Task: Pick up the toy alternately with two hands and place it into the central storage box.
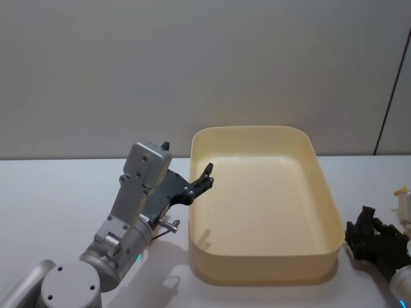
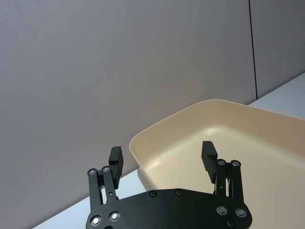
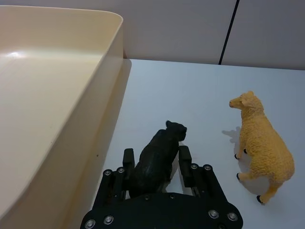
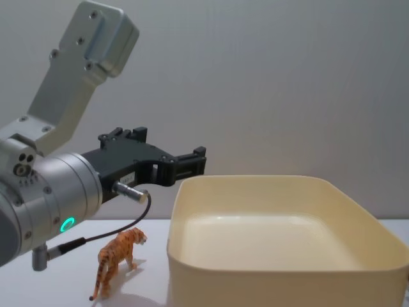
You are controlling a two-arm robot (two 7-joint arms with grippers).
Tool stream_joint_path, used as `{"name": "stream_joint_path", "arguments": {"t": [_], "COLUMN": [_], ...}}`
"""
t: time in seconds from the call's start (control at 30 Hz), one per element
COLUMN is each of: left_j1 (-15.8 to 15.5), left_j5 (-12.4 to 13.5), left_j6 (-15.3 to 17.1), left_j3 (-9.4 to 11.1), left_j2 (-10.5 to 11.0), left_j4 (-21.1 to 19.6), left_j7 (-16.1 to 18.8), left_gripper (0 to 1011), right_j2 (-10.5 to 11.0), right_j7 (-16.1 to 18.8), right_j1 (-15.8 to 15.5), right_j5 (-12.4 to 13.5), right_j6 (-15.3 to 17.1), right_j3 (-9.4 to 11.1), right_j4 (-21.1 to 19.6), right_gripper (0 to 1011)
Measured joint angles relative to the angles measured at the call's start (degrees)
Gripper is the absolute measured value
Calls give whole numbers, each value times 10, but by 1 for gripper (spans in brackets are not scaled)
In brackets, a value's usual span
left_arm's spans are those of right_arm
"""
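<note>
My right gripper point(image 3: 157, 153) pinched the black cat point(image 3: 164, 143) by its sides, box point(image 3: 71, 62) at nine o'clock; my left gripper point(image 2: 162, 153) hung open, empty.

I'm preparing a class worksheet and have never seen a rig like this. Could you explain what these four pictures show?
It is a two-armed robot at a white table. One picture looks down from its head, one looks across from its chest, and one comes from each wrist. In the middle stands a cream storage box. The left tool hangs open above the box's left rim and holds nothing. A tiger toy stands on the table below that arm. The right tool, right of the box, is closed around a black animal toy. A yellow sheep toy stands beside it.
</note>
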Motion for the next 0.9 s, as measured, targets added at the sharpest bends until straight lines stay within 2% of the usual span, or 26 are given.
{"name": "stream_joint_path", "arguments": {"t": [0.03,0.2,0.23,0.3,0.67,0.9], "left_j1": [0,0,0,0,0,0], "left_j5": [0,0,0,0,0,0], "left_j6": [0,0,0,0,0,0], "left_j3": [0,0,0,0,0,0], "left_j2": [0,0,0,0,0,0], "left_j4": [0,0,0,0,0,0], "left_j7": [0,0,0,0,0,0], "left_gripper": [1001,1001,1001,1001,1001,1001], "right_j2": [0,-2,-2,-2,-3,-2], "right_j7": [0,-1,-1,-2,-2,-2], "right_j1": [0,2,2,3,3,-1], "right_j5": [0,-3,-3,-4,-5,-9], "right_j6": [0,0,0,0,-1,-16], "right_j3": [0,-1,-1,-1,-1,2], "right_j4": [1,3,4,5,5,-5], "right_gripper": [538,397,340,306,304,304]}}
